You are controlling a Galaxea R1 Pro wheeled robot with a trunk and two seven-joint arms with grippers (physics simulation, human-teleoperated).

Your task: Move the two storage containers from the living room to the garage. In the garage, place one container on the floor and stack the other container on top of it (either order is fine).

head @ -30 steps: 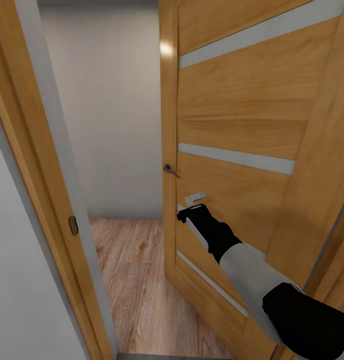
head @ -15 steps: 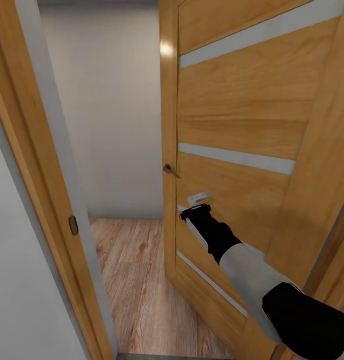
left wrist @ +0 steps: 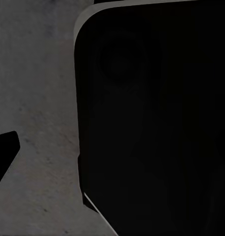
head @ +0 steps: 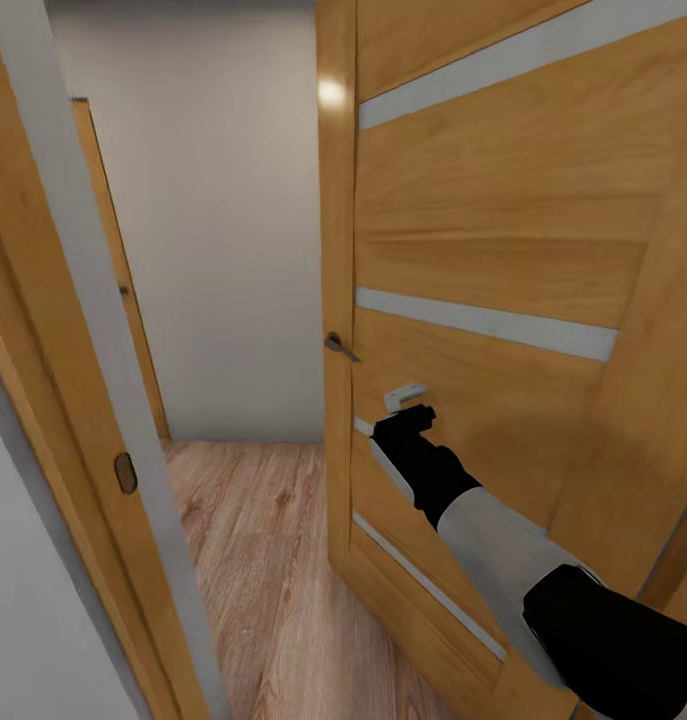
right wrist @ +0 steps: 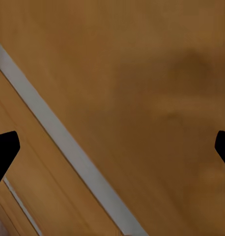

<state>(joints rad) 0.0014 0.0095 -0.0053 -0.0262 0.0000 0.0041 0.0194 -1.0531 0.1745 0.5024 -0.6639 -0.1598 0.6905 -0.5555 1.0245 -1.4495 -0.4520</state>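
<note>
While the robot stands at the doorway, an orange-wood door frame (head: 43,330) lies well left of the right gripper (head: 411,408), with light wood-plank flooring (head: 263,540) and a plain white wall (head: 223,220) between. Its black fingertips (right wrist: 4,150) are spread wide, pressed close to the orange-wood door with pale horizontal slits (head: 503,240), just right of the small dark door handle (head: 339,346). Rough grey concrete floor (left wrist: 34,98) shows below the left wrist; I cannot tell that gripper's state
</note>
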